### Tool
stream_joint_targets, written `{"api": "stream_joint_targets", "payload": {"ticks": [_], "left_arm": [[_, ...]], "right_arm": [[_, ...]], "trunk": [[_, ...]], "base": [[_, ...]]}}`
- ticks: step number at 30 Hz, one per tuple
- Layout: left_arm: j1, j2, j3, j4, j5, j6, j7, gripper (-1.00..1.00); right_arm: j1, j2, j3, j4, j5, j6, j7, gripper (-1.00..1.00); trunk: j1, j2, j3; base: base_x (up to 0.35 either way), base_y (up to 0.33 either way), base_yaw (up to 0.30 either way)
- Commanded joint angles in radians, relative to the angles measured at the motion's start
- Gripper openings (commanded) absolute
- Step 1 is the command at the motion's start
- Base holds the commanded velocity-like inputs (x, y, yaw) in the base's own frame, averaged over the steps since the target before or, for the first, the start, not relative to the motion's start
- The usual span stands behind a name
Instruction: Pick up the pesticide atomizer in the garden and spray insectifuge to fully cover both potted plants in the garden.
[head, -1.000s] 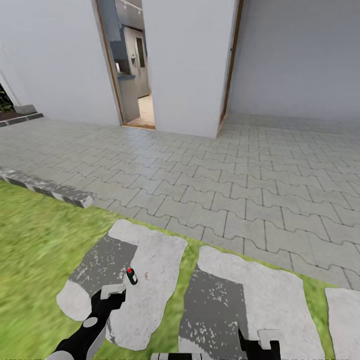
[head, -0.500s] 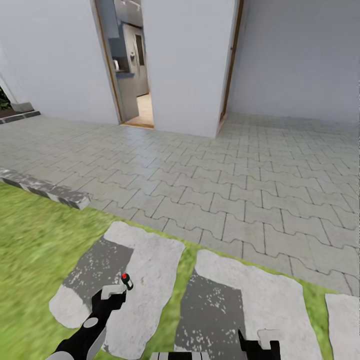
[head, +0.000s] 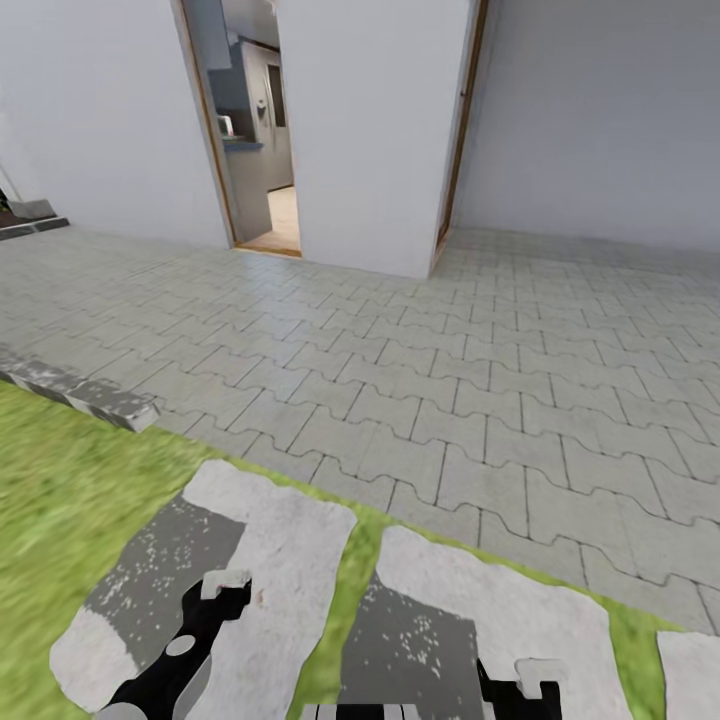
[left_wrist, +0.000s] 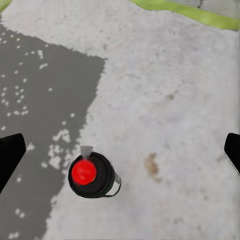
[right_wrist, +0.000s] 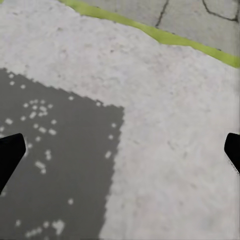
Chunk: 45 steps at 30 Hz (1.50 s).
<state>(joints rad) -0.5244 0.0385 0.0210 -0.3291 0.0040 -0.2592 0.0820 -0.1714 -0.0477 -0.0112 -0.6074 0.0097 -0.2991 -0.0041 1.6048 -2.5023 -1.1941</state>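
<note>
In the left wrist view the pesticide atomizer (left_wrist: 93, 175) stands upright on a pale stepping stone (left_wrist: 165, 100), seen from above as a dark round body with a red cap. My left gripper (left_wrist: 120, 155) hangs over it, open, its black fingertips far apart on either side and touching nothing. In the head view the left gripper (head: 225, 588) sits low over the same stone (head: 285, 560). My right gripper (head: 520, 682) is open above the neighbouring stone (right_wrist: 165, 125), holding nothing. The potted plants are out of view.
Grass (head: 60, 480) surrounds the stepping stones. Beyond lies grey interlocking paving (head: 430, 360), white house walls and an open doorway (head: 255, 130) into a kitchen. A stone kerb (head: 90, 395) edges the lawn at the left.
The whole head view has shifted as the camera moved forward and right. The atomizer, earlier just ahead of the left gripper, is now out of sight behind it.
</note>
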Motion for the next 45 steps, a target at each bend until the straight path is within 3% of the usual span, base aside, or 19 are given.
{"api": "stream_joint_targets", "payload": {"ticks": [1,17,39,45], "left_arm": [[0.000,0.000,0.001,0.001,0.000,-0.004,0.001,1.00],[0.000,0.000,0.002,0.001,-0.002,-0.008,0.001,1.00],[0.000,0.000,0.002,0.001,-0.006,-0.009,0.001,1.00],[0.000,0.000,-0.002,0.001,-0.011,-0.021,0.000,1.00]], "right_arm": [[0.000,0.000,-0.001,0.000,0.001,-0.003,0.000,1.00],[0.000,0.000,-0.002,0.000,0.001,-0.003,0.000,1.00],[0.000,0.000,-0.003,-0.001,0.000,-0.003,0.000,1.00],[0.000,0.000,-0.003,0.000,0.000,-0.003,0.000,1.00]], "trunk": [[0.000,0.000,-0.001],[0.000,0.000,-0.005],[0.010,-0.005,-0.120],[0.010,-0.005,-0.130]], "base": [[0.106,-0.019,0.000],[0.010,-0.002,0.097],[0.000,0.000,0.001],[0.000,0.000,0.000]]}}
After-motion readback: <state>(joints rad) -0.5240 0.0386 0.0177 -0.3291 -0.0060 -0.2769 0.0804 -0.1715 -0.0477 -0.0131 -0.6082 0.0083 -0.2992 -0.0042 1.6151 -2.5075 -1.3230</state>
